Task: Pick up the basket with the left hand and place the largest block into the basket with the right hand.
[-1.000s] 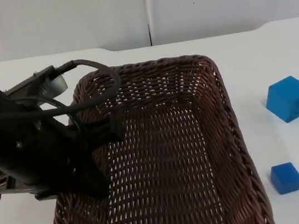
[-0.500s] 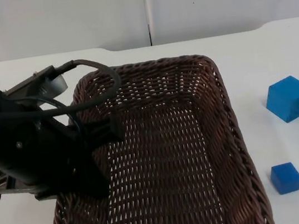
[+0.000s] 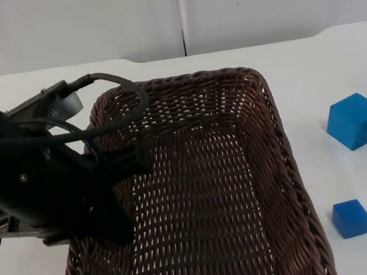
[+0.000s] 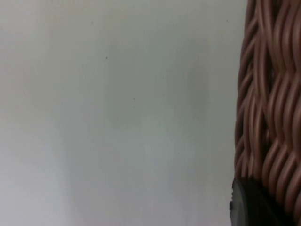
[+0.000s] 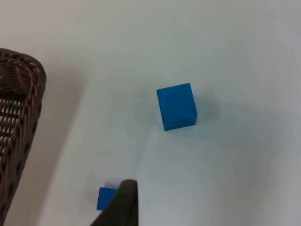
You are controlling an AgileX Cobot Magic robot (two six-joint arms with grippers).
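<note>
From the top view, a dark brown woven basket [image 3: 198, 190] sits on the white worktop [image 3: 338, 59], and the left arm reaches down over its left wall, where the left gripper [image 3: 123, 219] meets the rim; the arm's bulk hides the fingers, so I cannot tell how far apart they stand or whether they have hold of the wicker. Right of the basket, apart from it, lie two blue blocks: the large block [image 3: 355, 121] farther back and the small block [image 3: 351, 218] nearer the front, the two well apart. In the left wrist view the basket's wall [image 4: 270, 103] stands close up beside bare worktop [image 4: 117, 113], with a black fingertip [image 4: 251, 205] right against the weave. In the right wrist view the right gripper [image 5: 120, 205] hangs above the worktop, with one dark fingertip close by the small block [image 5: 106, 197]; its fingers' spread cannot be told. The large block [image 5: 177, 106] lies beyond, and the basket's corner [image 5: 21, 108] stands off to one side.
</note>
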